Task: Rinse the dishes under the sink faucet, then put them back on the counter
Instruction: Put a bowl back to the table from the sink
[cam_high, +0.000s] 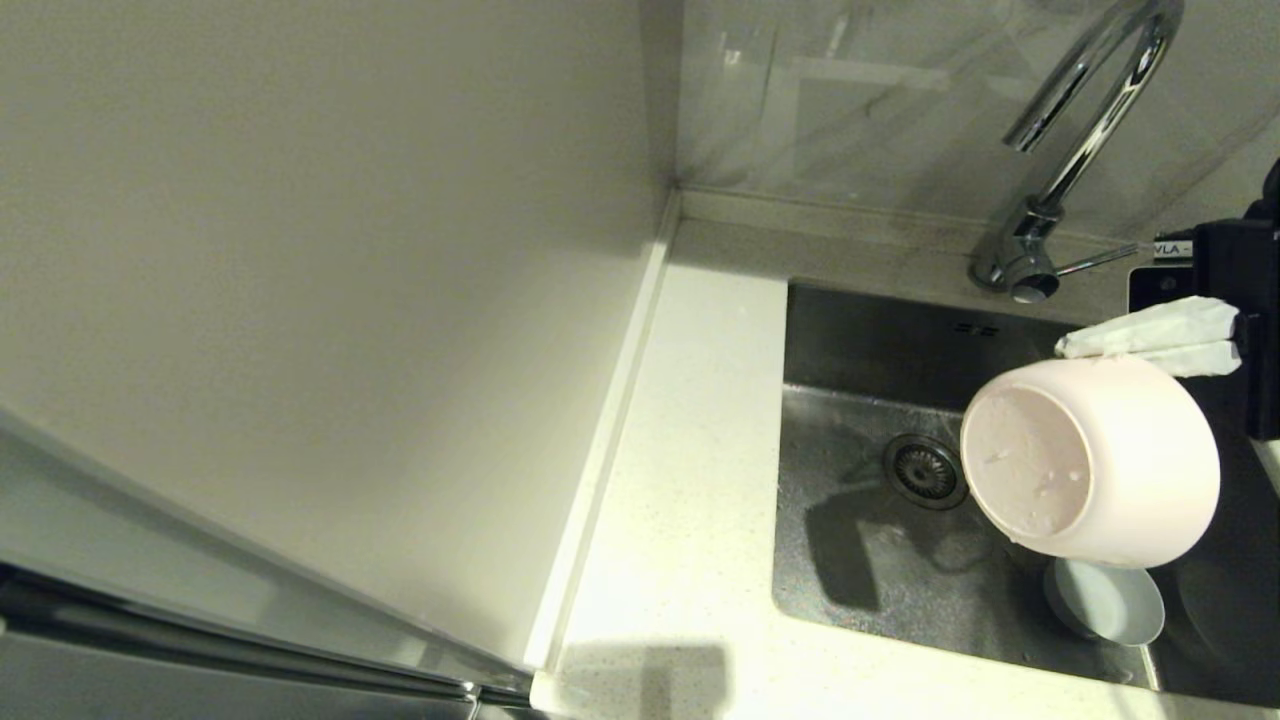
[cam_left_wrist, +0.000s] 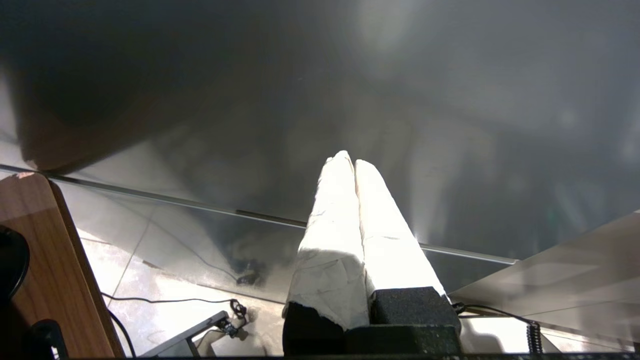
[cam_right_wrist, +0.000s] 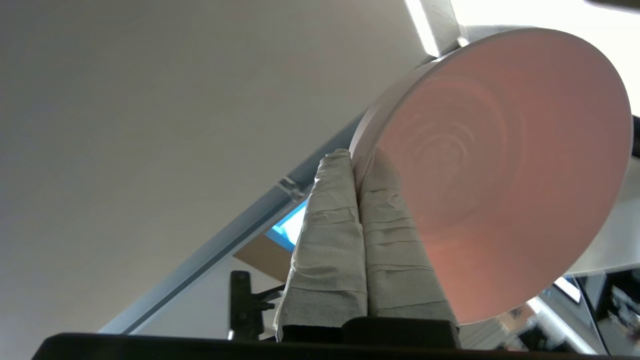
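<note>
Two bowls visible: right gripper (cam_high: 1075, 350) pinches one pink bowl (cam_high: 1095, 460); one grey-blue bowl (cam_high: 1105, 603) lies in the sink (cam_high: 860, 560), nearer. Left gripper (cam_left_wrist: 352, 162) closed, empty.

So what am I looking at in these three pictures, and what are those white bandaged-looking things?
They are a two-armed robot's fingers, wrapped in white tape. The wide picture comes from a camera on its head, looking down at a steel sink, chrome faucet and white counter. The other two come from cameras on its wrists. The right gripper is shut on the rim of a pink bowl, held tilted above the sink. A grey-blue bowl sits in the sink below. The left gripper is shut, empty, parked elsewhere.
</note>
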